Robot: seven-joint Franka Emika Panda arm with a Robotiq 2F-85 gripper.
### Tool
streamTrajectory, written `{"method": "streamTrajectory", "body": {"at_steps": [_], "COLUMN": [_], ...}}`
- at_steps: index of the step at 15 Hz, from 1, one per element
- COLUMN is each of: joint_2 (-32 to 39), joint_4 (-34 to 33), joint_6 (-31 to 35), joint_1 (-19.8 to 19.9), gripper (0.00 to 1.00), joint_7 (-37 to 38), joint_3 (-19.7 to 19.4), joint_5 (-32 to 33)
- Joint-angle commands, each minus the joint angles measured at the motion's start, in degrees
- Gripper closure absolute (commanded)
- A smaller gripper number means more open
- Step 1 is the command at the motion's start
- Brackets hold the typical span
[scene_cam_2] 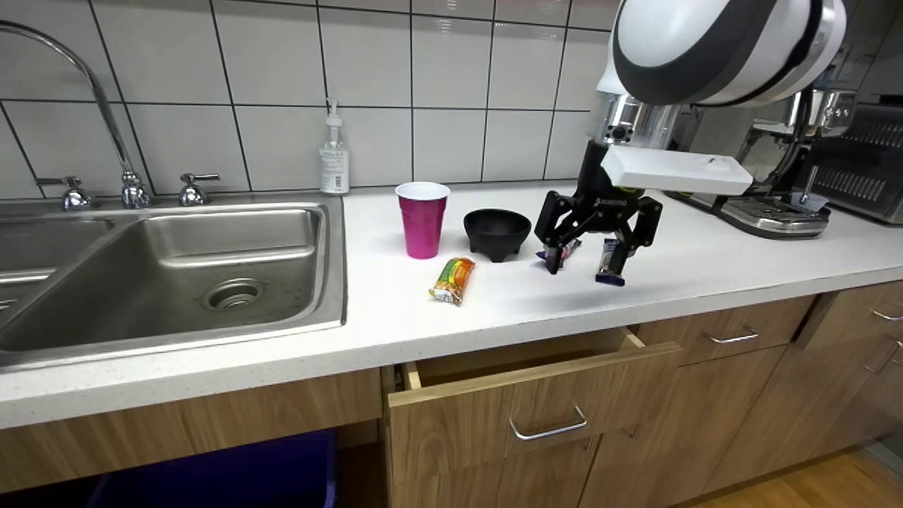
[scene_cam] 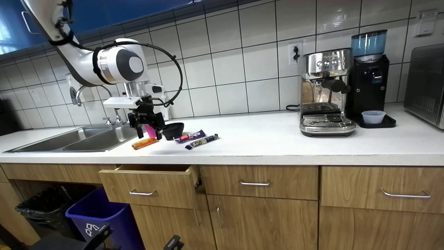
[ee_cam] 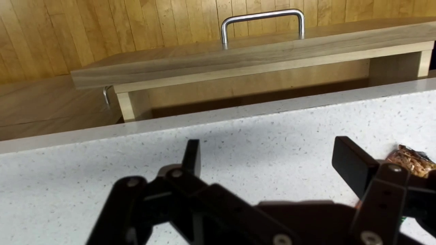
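My gripper (scene_cam: 150, 134) is open and empty, above the white counter near its front edge. In the wrist view, only counter shows between the wide-apart fingers (ee_cam: 267, 149). An orange snack packet (scene_cam_2: 453, 280) lies to one side; part of it shows behind a finger in the wrist view (ee_cam: 414, 160). A purple-wrapped bar (scene_cam: 190, 136) and a dark blue-and-silver bar (scene_cam: 202, 141) lie side by side; in an exterior view the fingers partly cover them. A black bowl (scene_cam_2: 497, 234) and a pink cup (scene_cam_2: 423, 222) stand upright farther back. A wooden drawer (ee_cam: 238, 56) below the counter is partly open.
A double steel sink (scene_cam_2: 233, 261) with a faucet (scene_cam_2: 106, 106) and a soap bottle (scene_cam_2: 334, 159) lies beside the cup. An espresso machine (scene_cam: 326, 93) and a grinder (scene_cam: 369, 78) stand farther along the counter. A blue bin (scene_cam: 104, 211) is below.
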State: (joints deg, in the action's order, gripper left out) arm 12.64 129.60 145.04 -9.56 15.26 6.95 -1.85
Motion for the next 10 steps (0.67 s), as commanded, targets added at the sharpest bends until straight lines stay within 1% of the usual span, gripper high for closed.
{"method": "streamTrajectory", "body": {"at_steps": [1,10], "joint_2": [0.6,2.8], "joint_4": [-0.1,0.8], "joint_6": [0.8,1.0], "joint_1": [-1.6,-2.2], "gripper": [0.00,0.00], "joint_7": [3.8,4.6], "joint_3": [-0.8,-1.5], "joint_5": [1.9,3.0]}}
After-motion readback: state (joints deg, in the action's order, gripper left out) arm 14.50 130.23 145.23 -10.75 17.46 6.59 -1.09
